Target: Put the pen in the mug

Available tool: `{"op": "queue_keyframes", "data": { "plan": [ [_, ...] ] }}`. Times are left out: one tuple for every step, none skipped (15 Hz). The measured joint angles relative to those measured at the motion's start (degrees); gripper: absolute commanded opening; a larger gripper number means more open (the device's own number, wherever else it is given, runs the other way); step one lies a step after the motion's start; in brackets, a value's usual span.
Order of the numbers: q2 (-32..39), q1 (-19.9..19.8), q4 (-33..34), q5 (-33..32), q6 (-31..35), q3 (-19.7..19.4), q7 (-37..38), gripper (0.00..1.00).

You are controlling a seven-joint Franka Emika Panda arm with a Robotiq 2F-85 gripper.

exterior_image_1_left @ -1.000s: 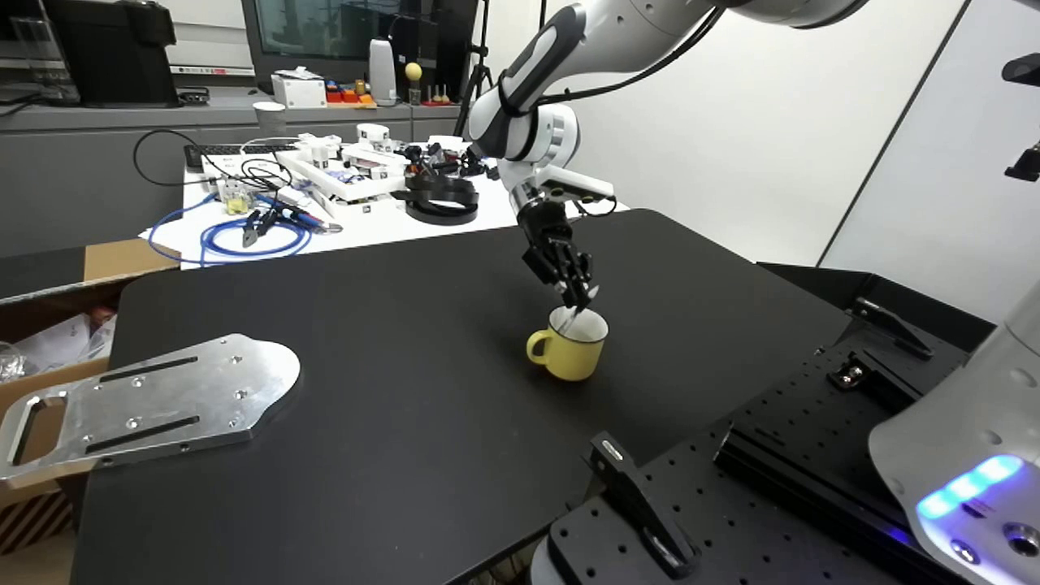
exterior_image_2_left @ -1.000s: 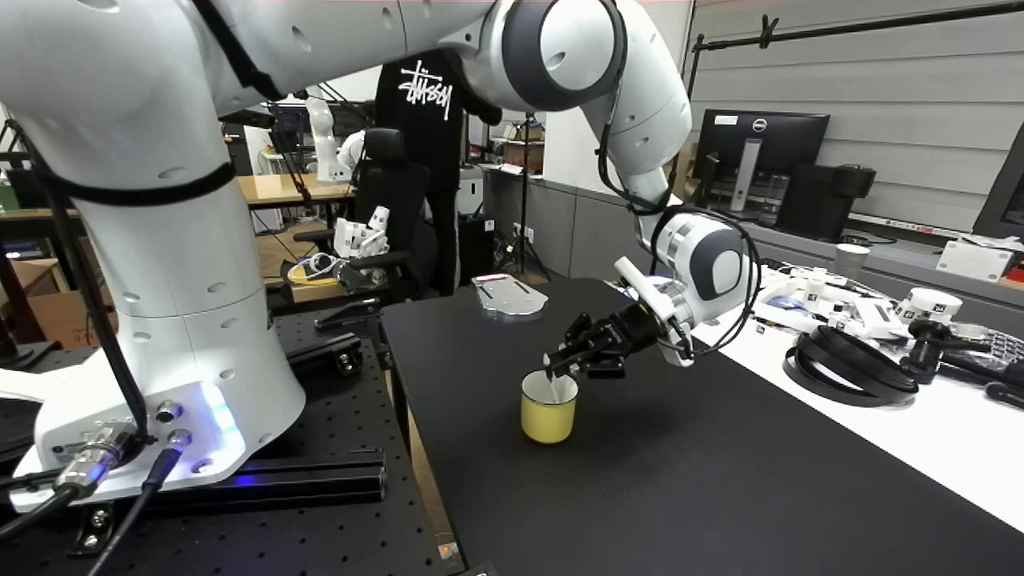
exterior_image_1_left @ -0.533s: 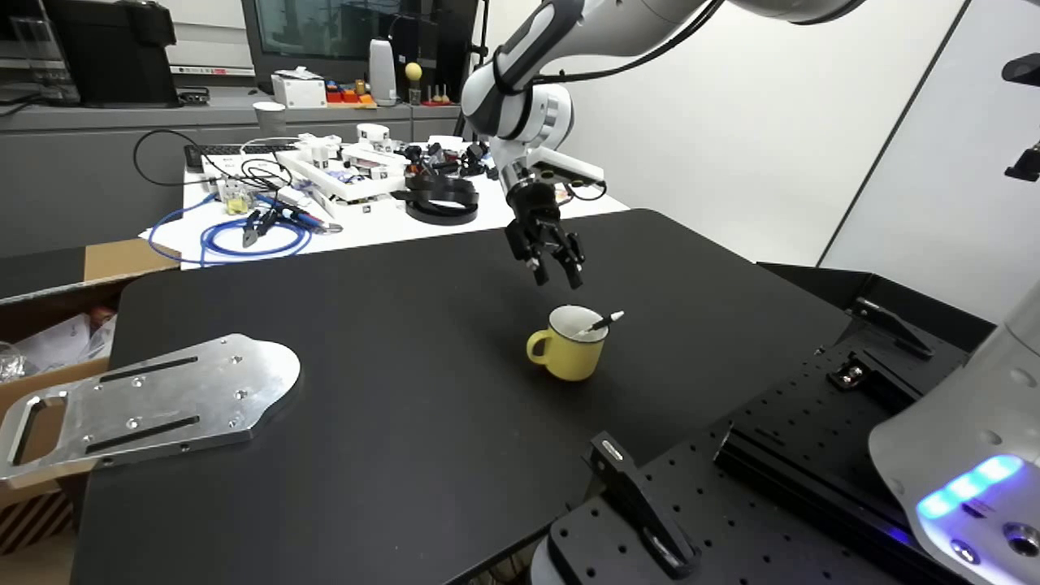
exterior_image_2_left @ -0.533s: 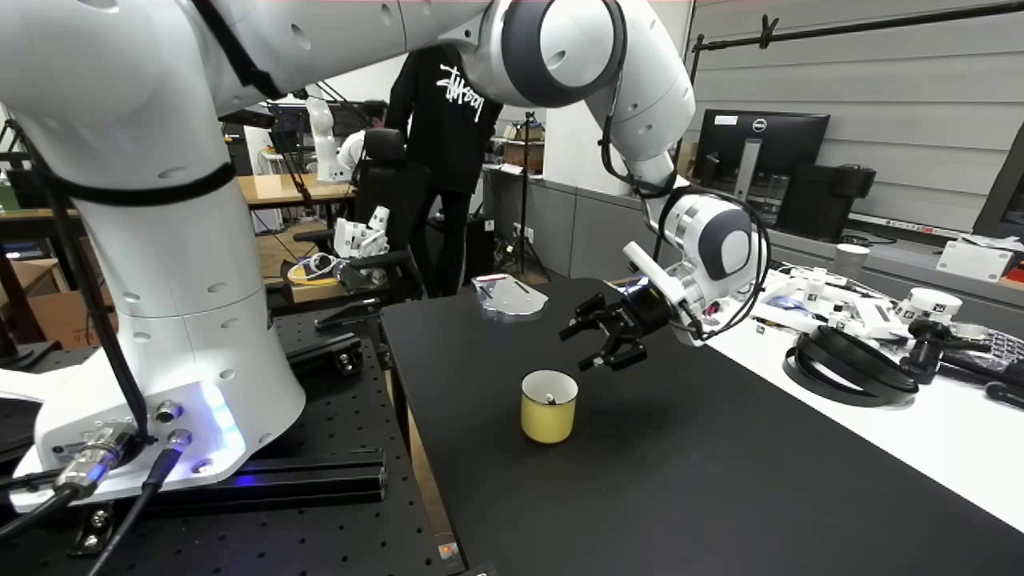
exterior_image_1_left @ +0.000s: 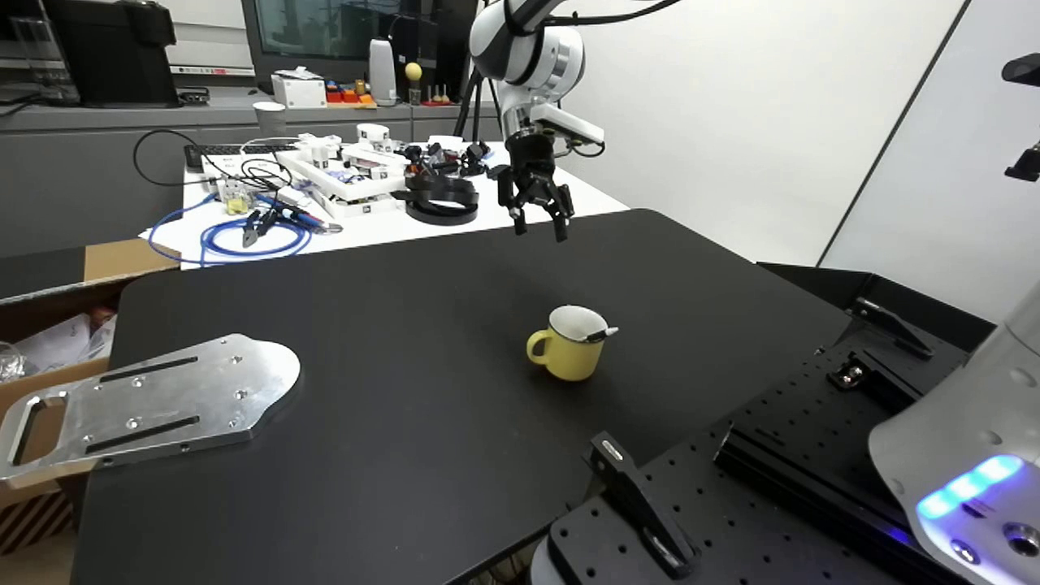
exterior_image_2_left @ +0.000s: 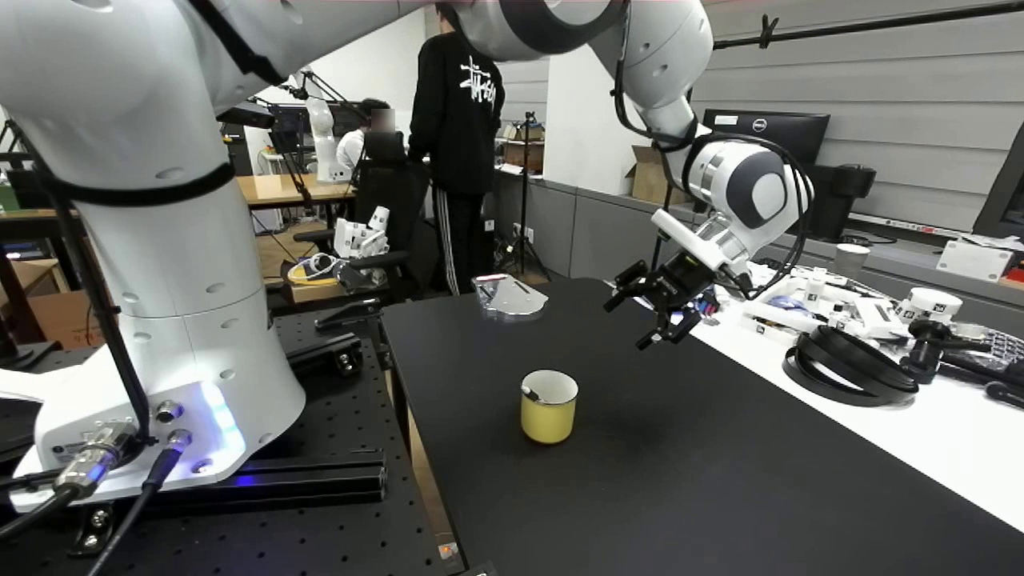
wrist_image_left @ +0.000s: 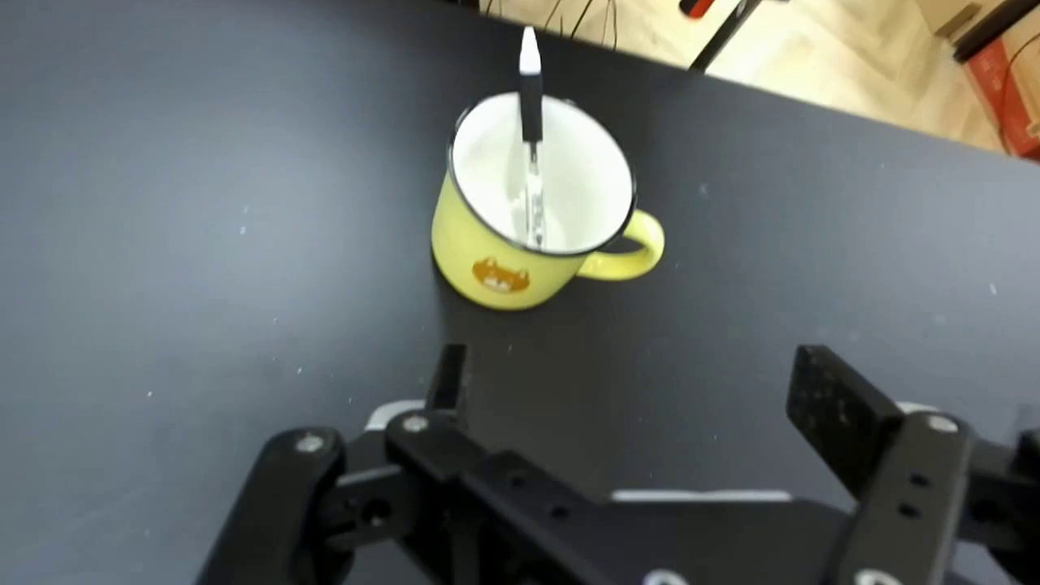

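Observation:
The yellow mug [exterior_image_1_left: 573, 364] stands upright on the black table, its handle to one side and its inside white. Leaning inside it is the pen [wrist_image_left: 530, 106], clear at its lower part, with a black section and a white tip that pokes out over the rim. Both exterior views show the pen too, a small dark and white piece [exterior_image_2_left: 530, 394] at the rim. My gripper [wrist_image_left: 634, 361] is open, its two pads [wrist_image_left: 845, 418] wide apart with nothing between them. It hangs above the table, well away from the mug, towards the white table in both exterior views.
A flat metal plate [exterior_image_1_left: 227, 374] lies at the edge of the black table [exterior_image_1_left: 390, 455]. Behind is a white table with cables, tools and black rings [exterior_image_1_left: 439, 199]. A black clamp [exterior_image_1_left: 642, 504] and the robot's base [exterior_image_2_left: 184, 384] border the near side. A person [exterior_image_2_left: 460, 120] stands in the background.
My gripper has let go of the pen and opened wide. It has risen and drawn back from the mug towards the white table. The released pen has swung over against the rim.

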Motion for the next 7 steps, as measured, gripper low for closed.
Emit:
{"op": "queue_keyframes", "data": {
  "plan": [
    [-1.39, 0.03, -2.12, -0.28, 4.49, -0.23, -1.01, 1.0],
    [-2.99, 0.15, -4.77, -0.93, 9.19, -0.45, -2.13, 1.0],
    [-4.63, 0.3, -7.58, -1.37, 13.85, -0.57, -3.2, 1.0],
    [-5.47, 0.33, -8.89, -1.43, 15.14, -0.48, -3.44, 1.0],
    [-5.44, 0.34, -8.86, -1.43, 14.8, -0.38, -3.44, 1.0],
    [-5.28, 0.33, -8.83, -1.43, 14.76, -0.35, -3.44, 1.0],
    [-5.04, 0.32, -8.75, -1.43, 14.76, -0.35, -3.44, 1.0]
  ]
}}
